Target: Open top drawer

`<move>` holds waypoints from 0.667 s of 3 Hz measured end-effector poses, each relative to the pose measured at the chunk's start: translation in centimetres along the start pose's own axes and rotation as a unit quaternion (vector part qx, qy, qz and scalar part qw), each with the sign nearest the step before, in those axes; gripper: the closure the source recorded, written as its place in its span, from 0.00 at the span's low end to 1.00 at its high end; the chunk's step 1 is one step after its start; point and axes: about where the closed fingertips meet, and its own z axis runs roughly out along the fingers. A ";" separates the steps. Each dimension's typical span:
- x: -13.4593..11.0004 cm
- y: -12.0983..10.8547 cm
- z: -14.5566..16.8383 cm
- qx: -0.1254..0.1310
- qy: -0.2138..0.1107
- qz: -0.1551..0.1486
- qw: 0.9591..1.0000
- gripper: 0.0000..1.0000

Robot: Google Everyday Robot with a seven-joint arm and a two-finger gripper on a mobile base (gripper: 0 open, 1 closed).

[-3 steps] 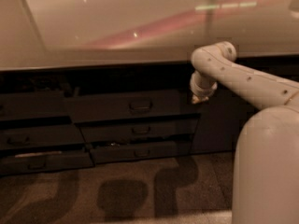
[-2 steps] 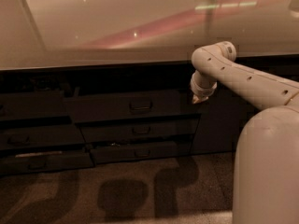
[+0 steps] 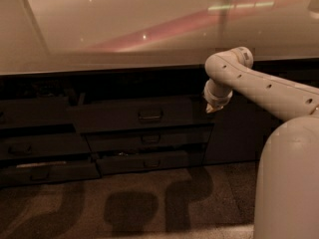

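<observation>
The one white, dimpled robot arm [image 3: 269, 86] reaches in from the right, bends sharply at a rounded elbow joint under the edge of the pale glossy bench [image 3: 124, 29], and turns its wrist downward. Its single gripper [image 3: 211, 108] points down at the right end of the top drawer [image 3: 109, 116], well right of that drawer's small dark central loop handle [image 3: 149, 115]. The gripper is together; I cannot tell whether it is touching the front.

The top drawer is the wide dark grey-black front directly under the bench, heading the middle stack. Below it sit two shallower dark drawer fronts [image 3: 149, 139], each with one similar handle. More dark fronts [image 3: 30, 148] stand at left.
</observation>
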 end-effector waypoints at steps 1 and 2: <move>-0.6 1.2 0.1 0.003 0.001 -0.013 1.000 1.00; -0.6 1.0 -0.4 0.003 0.001 -0.013 1.000 1.00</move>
